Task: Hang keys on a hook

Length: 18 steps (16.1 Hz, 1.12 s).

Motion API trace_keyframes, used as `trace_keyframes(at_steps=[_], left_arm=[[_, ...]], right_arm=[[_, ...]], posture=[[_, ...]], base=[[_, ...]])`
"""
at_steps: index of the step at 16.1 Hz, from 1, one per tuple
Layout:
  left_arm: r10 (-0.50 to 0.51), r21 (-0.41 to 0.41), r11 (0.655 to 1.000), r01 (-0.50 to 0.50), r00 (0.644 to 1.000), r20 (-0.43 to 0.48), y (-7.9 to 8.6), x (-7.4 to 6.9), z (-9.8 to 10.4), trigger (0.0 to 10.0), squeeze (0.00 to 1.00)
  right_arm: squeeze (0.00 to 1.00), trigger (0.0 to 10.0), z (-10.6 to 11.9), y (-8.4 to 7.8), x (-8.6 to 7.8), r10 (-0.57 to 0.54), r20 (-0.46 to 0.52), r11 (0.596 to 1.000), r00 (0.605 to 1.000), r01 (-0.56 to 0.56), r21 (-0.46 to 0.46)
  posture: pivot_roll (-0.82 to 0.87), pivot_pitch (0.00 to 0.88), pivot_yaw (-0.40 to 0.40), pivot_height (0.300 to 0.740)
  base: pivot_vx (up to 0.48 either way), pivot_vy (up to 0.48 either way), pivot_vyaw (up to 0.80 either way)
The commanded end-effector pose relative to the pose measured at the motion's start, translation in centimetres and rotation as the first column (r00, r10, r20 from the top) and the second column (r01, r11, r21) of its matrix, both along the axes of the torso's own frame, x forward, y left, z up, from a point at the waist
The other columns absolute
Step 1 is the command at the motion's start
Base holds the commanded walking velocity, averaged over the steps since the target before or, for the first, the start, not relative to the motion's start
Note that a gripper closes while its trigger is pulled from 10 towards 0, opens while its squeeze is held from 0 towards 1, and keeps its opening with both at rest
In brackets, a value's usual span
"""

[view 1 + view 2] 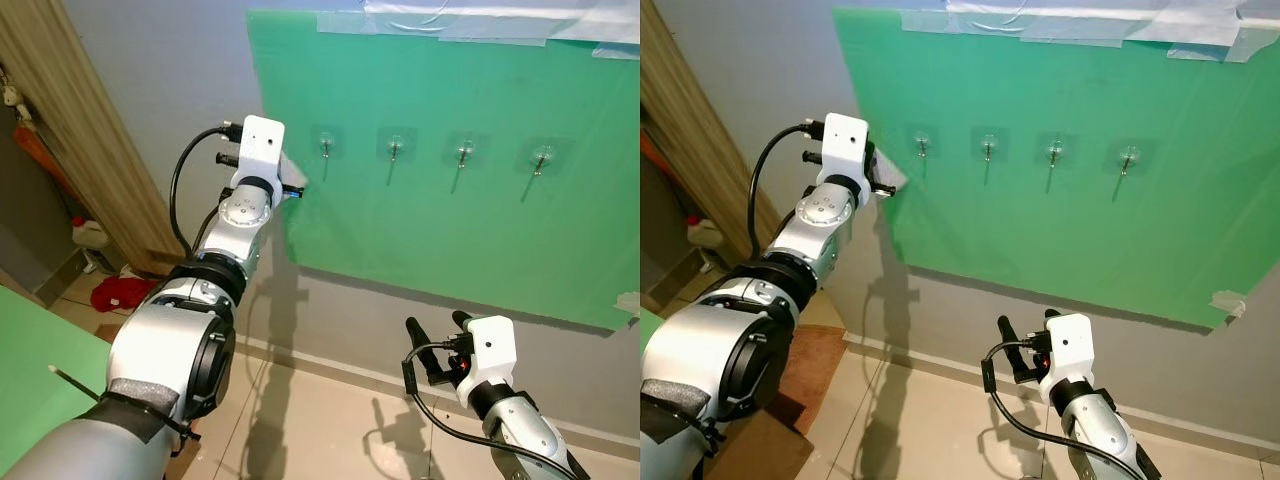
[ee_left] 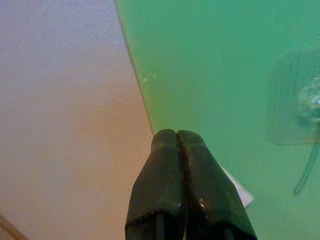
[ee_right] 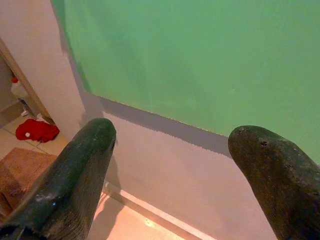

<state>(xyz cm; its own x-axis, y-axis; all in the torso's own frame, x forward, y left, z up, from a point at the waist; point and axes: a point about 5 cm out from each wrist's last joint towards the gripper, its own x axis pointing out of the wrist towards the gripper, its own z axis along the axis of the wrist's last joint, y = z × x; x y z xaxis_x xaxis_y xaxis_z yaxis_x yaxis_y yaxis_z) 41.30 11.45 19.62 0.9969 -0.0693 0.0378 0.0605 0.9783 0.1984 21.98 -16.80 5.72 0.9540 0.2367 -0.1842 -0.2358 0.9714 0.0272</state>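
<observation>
Four clear stick-on hooks sit in a row on a green sheet (image 1: 450, 230) taped to the wall. My left gripper (image 1: 296, 185) is raised to the sheet's left edge, just left of and slightly below the leftmost hook (image 1: 325, 145), which is also in the left wrist view (image 2: 310, 100). Its fingers (image 2: 175, 175) are pressed shut, and a flat white key tag (image 2: 241, 194) pokes out beside them, also seen from the head (image 1: 890, 180). No metal keys can be made out. My right gripper (image 1: 436, 322) is held low below the sheet, open and empty, its fingers (image 3: 75, 170) wide apart.
A wooden door frame (image 1: 90, 150) runs down the left. On the floor by it lie a red cloth (image 1: 120, 293) and a white bottle (image 1: 90, 233). A green surface (image 1: 30, 350) is at my lower left. A brown mat (image 1: 810, 360) lies on the tiled floor.
</observation>
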Motion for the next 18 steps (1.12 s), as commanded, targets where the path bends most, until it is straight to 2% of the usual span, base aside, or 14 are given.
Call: trace_keyframes(at_steps=[1,5,8,9,10,17,18], left_arm=[[-0.023,0.011,1.000,0.023,0.999,0.048,-0.3,0.2,1.4,0.0,0.36],[-0.077,0.039,0.996,0.074,0.994,0.074,-1.3,0.3,2.4,0.0,0.36],[-0.126,0.141,0.984,0.111,0.987,0.101,-2.1,0.3,2.9,0.0,0.36],[-0.150,0.214,0.969,0.125,0.983,0.109,-2.5,0.2,2.9,0.0,0.36],[-0.159,0.244,0.961,0.128,0.981,0.112,-2.6,0.2,2.9,0.0,0.36],[-0.226,0.326,0.928,0.179,0.967,0.114,-3.9,-0.2,2.4,0.0,0.35],[-0.250,0.353,0.915,0.194,0.961,0.120,-4.3,-0.3,2.3,0.0,0.35]], right_arm=[[0.00,10.0,0.2,0.3,0.2,0.014,0.002,1.000,1.000,-0.014,0.004],[0.00,10.0,0.2,0.6,0.6,0.008,0.006,1.000,1.000,-0.008,0.012],[0.00,10.0,0.1,1.0,1.0,0.019,0.008,1.000,1.000,-0.019,0.022],[0.00,10.0,0.1,1.2,1.2,0.033,0.006,0.999,0.999,-0.033,0.024],[0.00,10.0,0.1,1.2,1.2,0.036,0.005,0.999,0.999,-0.036,0.024],[0.00,10.0,-0.2,1.1,1.0,0.038,0.001,0.999,0.999,-0.038,0.024],[0.00,10.0,-0.3,1.1,0.9,0.037,-0.001,0.999,0.999,-0.037,0.023]], posture=[[-0.20,0.000,0.119,0.722],[-0.20,0.000,0.131,0.722],[-0.18,0.000,0.124,0.722],[-0.17,0.000,0.119,0.722],[-0.17,0.000,0.118,0.722],[-0.18,0.000,0.120,0.722],[-0.18,0.000,0.120,0.722]], base=[[0.000,0.000,0.00],[0.000,0.000,0.00],[0.000,0.000,0.00],[0.000,0.000,0.00],[0.000,0.000,0.00],[0.000,0.000,0.00],[0.000,0.000,0.00]])
